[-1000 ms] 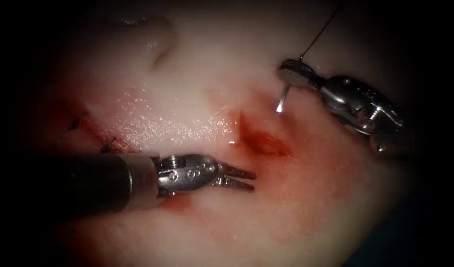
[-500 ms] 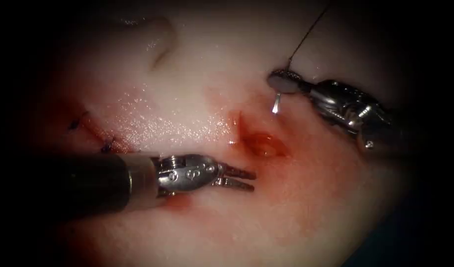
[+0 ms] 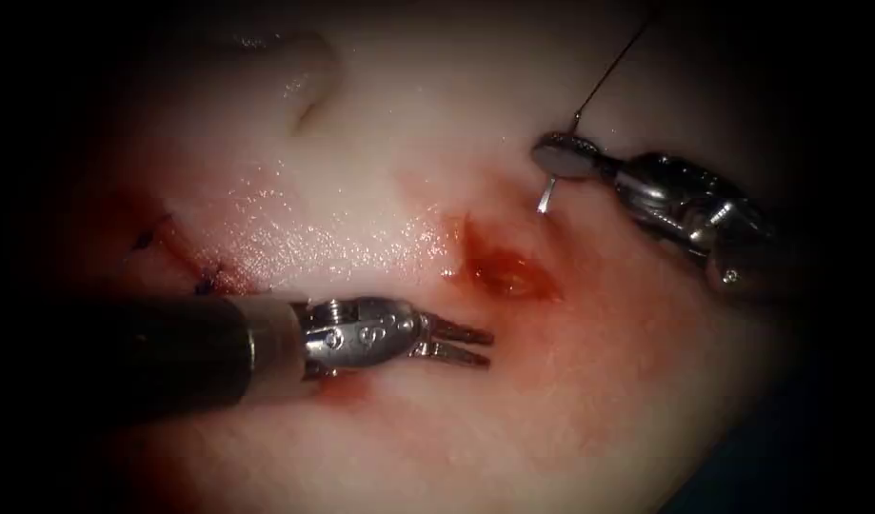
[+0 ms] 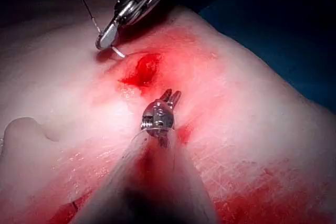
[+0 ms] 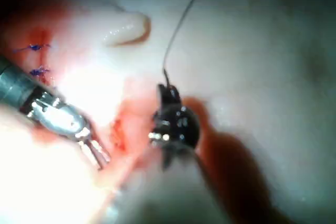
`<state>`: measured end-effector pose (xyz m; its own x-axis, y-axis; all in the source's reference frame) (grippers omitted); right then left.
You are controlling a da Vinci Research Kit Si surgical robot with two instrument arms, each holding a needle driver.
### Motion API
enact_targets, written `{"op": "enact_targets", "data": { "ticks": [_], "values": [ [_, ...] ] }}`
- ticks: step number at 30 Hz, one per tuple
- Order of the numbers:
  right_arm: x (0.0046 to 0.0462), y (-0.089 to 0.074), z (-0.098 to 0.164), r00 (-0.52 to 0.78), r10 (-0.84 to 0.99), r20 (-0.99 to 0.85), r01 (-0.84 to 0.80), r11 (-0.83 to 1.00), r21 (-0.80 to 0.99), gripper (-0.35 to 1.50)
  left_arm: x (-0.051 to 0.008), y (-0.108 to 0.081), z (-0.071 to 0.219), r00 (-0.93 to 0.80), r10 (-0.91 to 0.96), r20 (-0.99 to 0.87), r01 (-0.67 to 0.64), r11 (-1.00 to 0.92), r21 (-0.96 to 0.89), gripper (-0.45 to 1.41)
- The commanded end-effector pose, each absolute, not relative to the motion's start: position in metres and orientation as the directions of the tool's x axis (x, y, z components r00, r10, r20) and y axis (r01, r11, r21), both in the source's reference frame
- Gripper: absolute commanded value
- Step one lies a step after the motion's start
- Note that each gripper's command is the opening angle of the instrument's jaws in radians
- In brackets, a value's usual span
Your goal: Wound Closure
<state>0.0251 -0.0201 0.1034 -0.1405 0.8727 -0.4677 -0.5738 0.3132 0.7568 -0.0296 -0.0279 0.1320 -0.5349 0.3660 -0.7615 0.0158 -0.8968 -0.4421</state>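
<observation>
The tissue (image 3: 380, 143) has a short open cut (image 3: 506, 271) holding red fluid. My right tool (image 3: 563, 157) hangs above and right of the cut, jaws shut on the curved needle (image 3: 546, 193) partway along its curve. The needle's point aims down at the tissue on the cut's right side; I cannot tell if it touches. Dark thread (image 3: 613, 67) runs up and away from the needle's back end. My left tool (image 3: 456, 341) lies low on the cut's left side, jaws slightly open and holding nothing. The left wrist view shows the needle (image 4: 118, 52) beside the cut (image 4: 144, 69).
Dark finished stitches (image 3: 204, 282) close the cut's older stretch at the far left, also seen as stitches (image 5: 35, 48) in the right wrist view. A raised fold of tissue (image 3: 304, 81) sits at the back. Red fluid (image 3: 347, 388) stains the tissue under the left tool.
The right tool with the needle dipped down and left toward the cut, then drew back to the right and slightly up. The left tool has not moved.
</observation>
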Motion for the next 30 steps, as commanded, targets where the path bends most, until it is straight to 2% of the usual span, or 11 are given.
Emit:
{"op": "enact_targets", "data": {
  "ticks": [1,12,22,23,24,26,27,28,30],
  "values": [
    [0.0262,-0.0204,0.1038,-0.15,0.882,-0.447,-0.57,0.292,0.768,-0.35,-0.0301,-0.0283,0.1326,-0.535,0.367,-0.761,0.017,-0.896,-0.444,0.12],
    [0.0285,-0.0233,0.1036,-0.126,0.977,-0.17,-0.463,0.093,0.881,-0.35,-0.03,-0.0283,0.1326,-0.535,0.366,-0.762,0.018,-0.896,-0.444,0.12],
    [0.0294,-0.0266,0.1047,-0.069,0.987,-0.143,-0.429,0.1,0.898,-0.35,-0.0298,-0.0283,0.1326,-0.534,0.365,-0.762,0.021,-0.896,-0.444,0.12],
    [0.0294,-0.0265,0.1048,-0.081,0.986,-0.148,-0.432,0.099,0.896,-0.18,-0.0298,-0.0283,0.1326,-0.534,0.365,-0.762,0.021,-0.896,-0.444,0.12],
    [0.0294,-0.0261,0.1049,-0.116,0.977,-0.177,-0.445,0.108,0.889,0.26,-0.0298,-0.0283,0.1326,-0.534,0.365,-0.762,0.021,-0.896,-0.444,0.12],
    [0.0293,-0.0257,0.1051,-0.104,0.954,-0.28,-0.466,0.202,0.861,0.57,-0.0298,-0.0283,0.1326,-0.534,0.365,-0.762,0.021,-0.896,-0.444,0.12],
    [0.0292,-0.0252,0.1053,-0.087,0.932,-0.353,-0.487,0.269,0.831,0.91,-0.0298,-0.0283,0.1326,-0.534,0.365,-0.762,0.021,-0.896,-0.444,0.12],
    [0.0291,-0.0248,0.1053,-0.07,0.915,-0.398,-0.499,0.313,0.808,1.04,-0.0298,-0.0283,0.1326,-0.534,0.365,-0.762,0.021,-0.896,-0.444,0.12],
    [0.0288,-0.0237,0.1052,-0.03,0.879,-0.475,-0.517,0.393,0.76,1.11,-0.0298,-0.0283,0.1326,-0.534,0.365,-0.762,0.021,-0.896,-0.443,0.12]
  ]
}}
